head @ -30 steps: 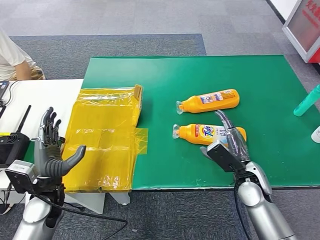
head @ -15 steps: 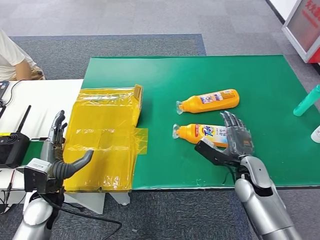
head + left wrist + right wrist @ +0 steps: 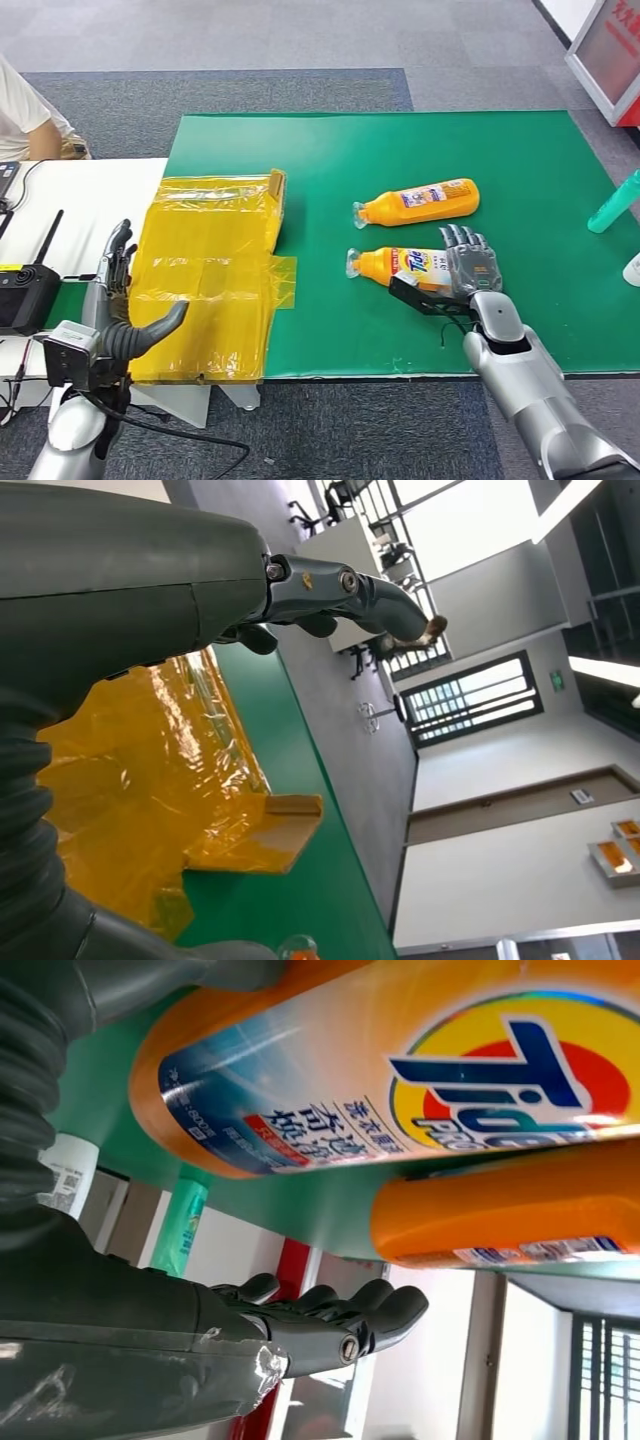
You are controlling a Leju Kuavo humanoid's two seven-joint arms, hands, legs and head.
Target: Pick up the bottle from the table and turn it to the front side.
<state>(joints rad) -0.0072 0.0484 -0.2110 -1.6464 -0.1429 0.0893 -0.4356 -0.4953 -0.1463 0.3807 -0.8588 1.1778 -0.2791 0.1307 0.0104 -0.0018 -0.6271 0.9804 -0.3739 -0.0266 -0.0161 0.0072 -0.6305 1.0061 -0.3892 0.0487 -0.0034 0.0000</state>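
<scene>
Two orange bottles lie on their sides on the green mat (image 3: 528, 160). The nearer bottle (image 3: 396, 265) shows a Tide label, and the farther bottle (image 3: 419, 200) lies behind it. My right hand (image 3: 464, 272) is over the nearer bottle's base end, fingers spread above it and thumb (image 3: 411, 295) stretched along its near side. In the right wrist view the nearer bottle (image 3: 377, 1090) looms close, with the fingers (image 3: 340, 1320) spread and a gap between them and it. My left hand (image 3: 121, 305) hovers open by the table's left front, holding nothing.
A cardboard box wrapped in yellow tape (image 3: 211, 275) lies between my hands. A teal bottle (image 3: 615, 203) and a white object (image 3: 632, 268) sit at the mat's right edge. A black radio (image 3: 26, 295) rests on the white table (image 3: 75, 190); a person (image 3: 23, 120) sits at the far left.
My right hand has moved forward and turned palm down over the nearer bottle's base end. My left hand shifted and turned a little, then held still.
</scene>
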